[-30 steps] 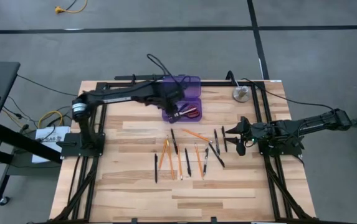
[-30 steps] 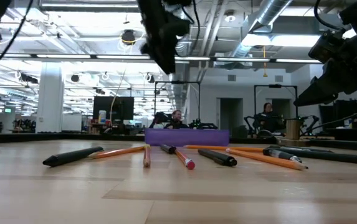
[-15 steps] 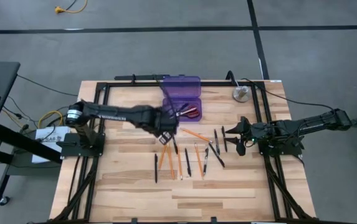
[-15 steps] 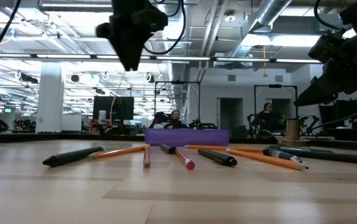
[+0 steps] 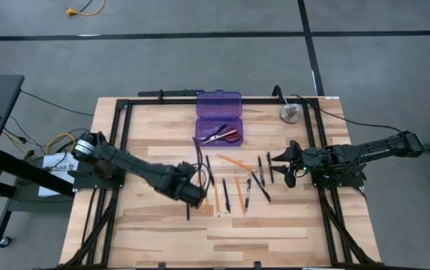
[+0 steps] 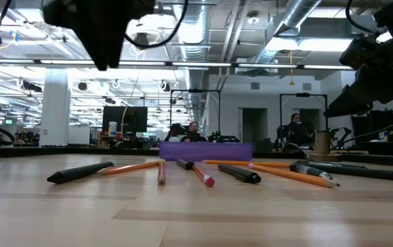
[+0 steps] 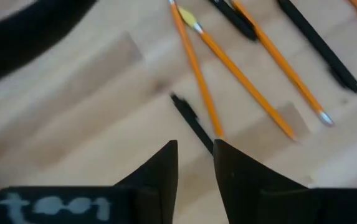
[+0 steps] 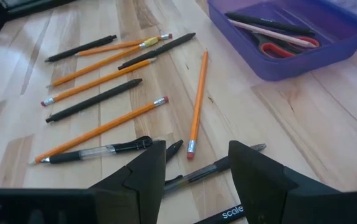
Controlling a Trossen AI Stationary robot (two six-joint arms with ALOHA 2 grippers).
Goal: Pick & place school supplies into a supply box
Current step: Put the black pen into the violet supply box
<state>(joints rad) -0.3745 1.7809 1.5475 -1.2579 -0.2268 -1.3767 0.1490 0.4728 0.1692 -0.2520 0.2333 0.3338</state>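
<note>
Several pens n pencils (image 5: 230, 187) are loose on the counter (image 5: 275, 232); scissors (image 5: 226, 136) sit in the purple box (image 5: 218, 120). Left tool (image 5: 196, 196) empty, narrow gap, over a black pen (image 7: 190, 121). Next imo: drop n pinch. Right tool (image 8: 194, 165) parked, wide.

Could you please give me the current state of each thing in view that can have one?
Supply box: lid open, scissors inside.
Pencils: loose on the table.
Pens: mostly loose on the table.
Left hand: empty, narrowly open over a black pen.
Right hand: open, empty, waiting at the table's right.
</note>
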